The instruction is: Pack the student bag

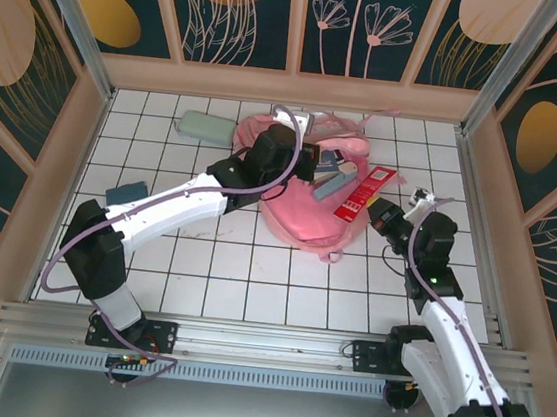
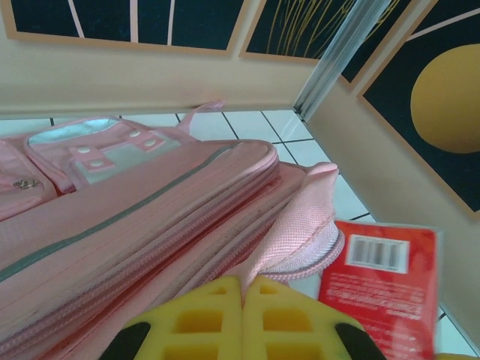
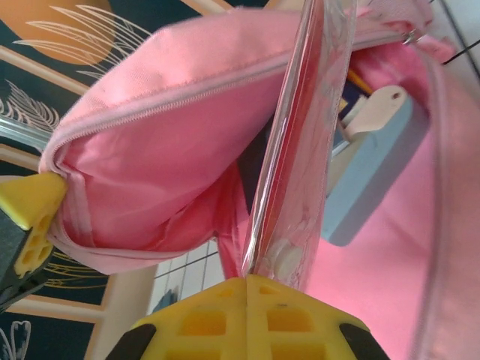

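White tiles (image 1: 250, 286) under student bag (image 1: 303, 216), walls (image 1: 230, 12) perhaps wood-framed

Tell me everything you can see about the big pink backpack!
The student bag is soft pink fabric, lying flat on the white tiled table. It has zip pockets, a grey stripe and a pale shiny patch. Its main zip is open; the left gripper pinches the flap up. A blue-grey item lies inside, and a red packet, held by the right gripper, pokes into the opening.
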Available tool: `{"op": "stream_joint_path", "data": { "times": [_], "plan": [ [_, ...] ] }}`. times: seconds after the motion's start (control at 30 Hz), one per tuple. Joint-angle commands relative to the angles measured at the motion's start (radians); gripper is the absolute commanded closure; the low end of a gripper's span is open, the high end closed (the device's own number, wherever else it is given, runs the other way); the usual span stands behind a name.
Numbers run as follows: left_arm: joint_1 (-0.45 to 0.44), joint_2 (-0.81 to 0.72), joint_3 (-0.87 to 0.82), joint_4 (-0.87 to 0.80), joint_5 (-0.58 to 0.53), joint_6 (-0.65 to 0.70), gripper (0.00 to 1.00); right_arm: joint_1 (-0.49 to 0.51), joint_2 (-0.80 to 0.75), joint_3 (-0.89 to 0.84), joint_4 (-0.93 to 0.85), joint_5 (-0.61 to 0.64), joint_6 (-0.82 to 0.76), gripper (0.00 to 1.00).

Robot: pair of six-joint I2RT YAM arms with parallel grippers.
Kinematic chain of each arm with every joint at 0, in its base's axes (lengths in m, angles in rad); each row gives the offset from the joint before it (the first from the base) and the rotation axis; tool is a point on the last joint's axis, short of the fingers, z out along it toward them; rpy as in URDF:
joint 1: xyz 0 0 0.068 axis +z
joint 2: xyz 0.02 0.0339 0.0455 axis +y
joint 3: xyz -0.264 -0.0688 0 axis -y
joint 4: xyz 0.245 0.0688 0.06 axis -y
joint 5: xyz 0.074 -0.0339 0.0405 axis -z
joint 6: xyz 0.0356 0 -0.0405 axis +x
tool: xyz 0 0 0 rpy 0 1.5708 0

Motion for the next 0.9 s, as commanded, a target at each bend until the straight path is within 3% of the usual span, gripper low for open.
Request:
{"op": "stream_joint_path", "data": {
  "times": [0.0, 0.33, 0.57, 0.87],
  "plan": [
    [0.001, -0.003, 0.118, 0.068, -0.016, -0.018, 1.00, 0.069, 0.077, -0.025, 0.259, 0.006, 0.060, 1.00],
    [0.000, 0.040, 0.203, 0.031, -0.037, -0.012, 1.00, 0.229, 0.467, 0.071, 0.627, 0.054, 0.097, 1.00],
    [0.000, 0.034, 0.183, 0.034, -0.037, -0.011, 1.00, 0.285, 0.701, 0.188, 0.763, 0.041, 0.113, 1.00],
    [0.001, 0.019, 0.175, 0.034, -0.022, -0.007, 1.00, 0.299, 0.952, 0.352, 0.804, 0.070, 0.144, 1.00]
  ]
}}
